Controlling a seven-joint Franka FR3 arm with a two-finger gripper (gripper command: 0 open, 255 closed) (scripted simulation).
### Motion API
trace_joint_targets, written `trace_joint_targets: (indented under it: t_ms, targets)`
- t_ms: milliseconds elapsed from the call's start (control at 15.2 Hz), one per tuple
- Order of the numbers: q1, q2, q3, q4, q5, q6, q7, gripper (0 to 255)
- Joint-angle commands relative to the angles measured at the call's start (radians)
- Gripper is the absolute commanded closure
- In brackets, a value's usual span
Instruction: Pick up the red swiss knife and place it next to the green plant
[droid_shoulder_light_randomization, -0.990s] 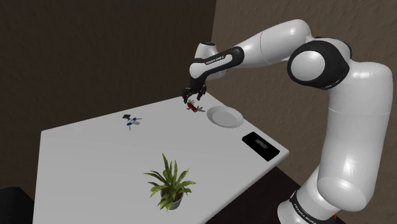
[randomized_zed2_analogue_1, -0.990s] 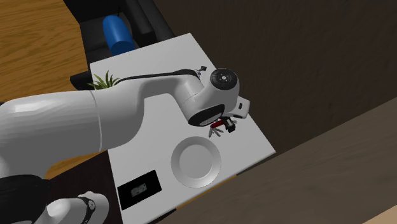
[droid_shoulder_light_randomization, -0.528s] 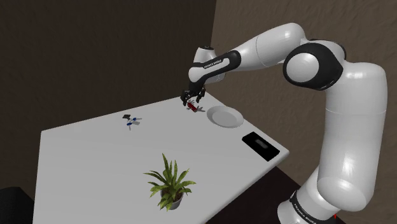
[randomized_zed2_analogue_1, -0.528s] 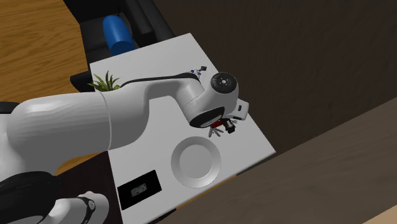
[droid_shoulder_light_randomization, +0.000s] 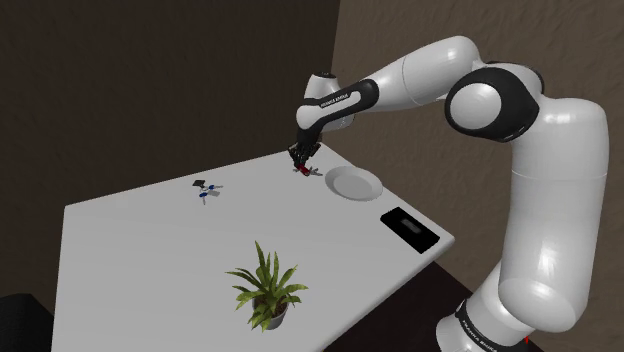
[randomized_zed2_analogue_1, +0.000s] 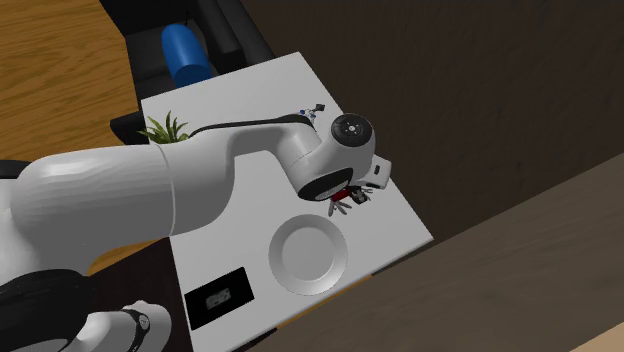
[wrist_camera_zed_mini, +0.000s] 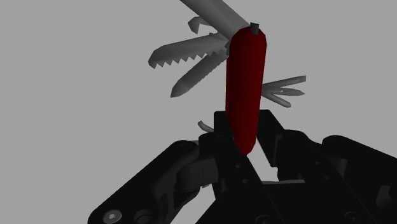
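The red swiss knife (wrist_camera_zed_mini: 246, 83), with grey blades and tools fanned out, lies on the white table (droid_shoulder_light_randomization: 150, 250) near its far edge. My black gripper (wrist_camera_zed_mini: 245, 137) is shut on the knife's red handle, one finger on each side. In the shoulder view the gripper (droid_shoulder_light_randomization: 300, 155) points down onto the knife (droid_shoulder_light_randomization: 303, 170), just left of a plate. In the second exterior view the arm's wrist covers most of the knife (randomized_zed2_analogue_1: 345, 197). The green plant (droid_shoulder_light_randomization: 268, 285) stands in a small pot near the table's front edge, far from the gripper; its leaves (randomized_zed2_analogue_1: 165, 128) peek out behind the arm.
A white plate (droid_shoulder_light_randomization: 354, 183) sits right beside the knife. A black flat device (droid_shoulder_light_randomization: 408, 228) lies near the table's corner by the stand. A small blue tool (droid_shoulder_light_randomization: 207, 190) lies further left in the shoulder view. A blue cylinder (randomized_zed2_analogue_1: 184, 52) sits on dark furniture beyond the table.
The gripper came down over the knife, and its fingers, which stood apart, have closed on the red handle. The knife still rests on the table.
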Motion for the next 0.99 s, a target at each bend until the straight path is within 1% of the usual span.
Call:
trace_joint_targets:
  t_ms: [0, 264, 924]
  targets:
    - [0.0, 0.0, 0.0, 0.0, 0.0, 0.0, 0.0, 255]
    - [0.0, 0.0, 0.0, 0.0, 0.0, 0.0, 0.0, 255]
    - [0.001, -0.057, -0.002, 0.054, -0.006, -0.112, 0.007, 255]
